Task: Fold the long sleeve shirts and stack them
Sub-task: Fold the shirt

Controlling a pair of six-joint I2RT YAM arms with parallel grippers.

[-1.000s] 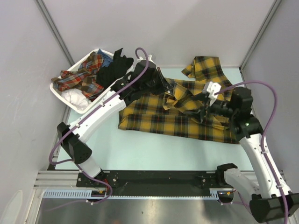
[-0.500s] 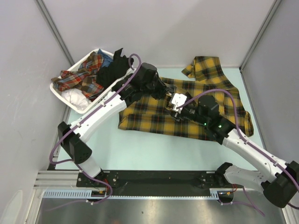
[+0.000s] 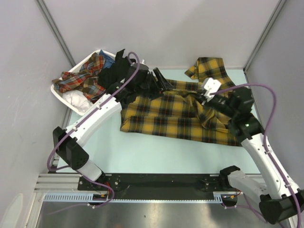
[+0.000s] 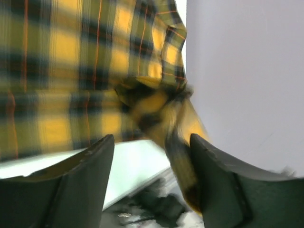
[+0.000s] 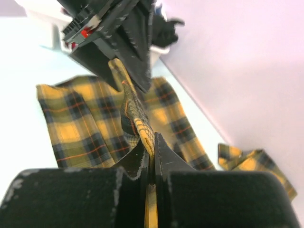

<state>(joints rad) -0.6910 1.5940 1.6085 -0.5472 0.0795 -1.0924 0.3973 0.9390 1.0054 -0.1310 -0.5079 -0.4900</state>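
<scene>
A mustard-yellow and black plaid button-up shirt point(image 3: 175, 116) lies spread across the far half of the pale green bench point(image 3: 142, 152), reaching from the middle to the right edge. One sleeve is thrown out toward the far right corner.

The left gripper point(image 3: 161, 81) sits at the shirt's far edge, near the middle of the bench. In the left wrist view its dark fingers point(image 4: 80, 180) stand well apart, and a bunched, blurred fold of the plaid cloth point(image 4: 57, 71) hangs between them, close against one finger.

The right gripper point(image 3: 205, 98) is over the right part of the shirt and points left. Its wrist view shows the gripper point(image 5: 152, 142) pinched tight on a raised ridge of the plaid fabric point(image 5: 80, 118), lifted off the bench, with the left gripper point(image 5: 118, 28) just beyond that ridge.

At the far left corner stands a white slatted plastic basket point(image 3: 88, 59). It holds a red and blue plaid garment point(image 3: 78, 78), a black garment point(image 3: 114, 69) and a white cloth point(image 3: 76, 99).
</scene>
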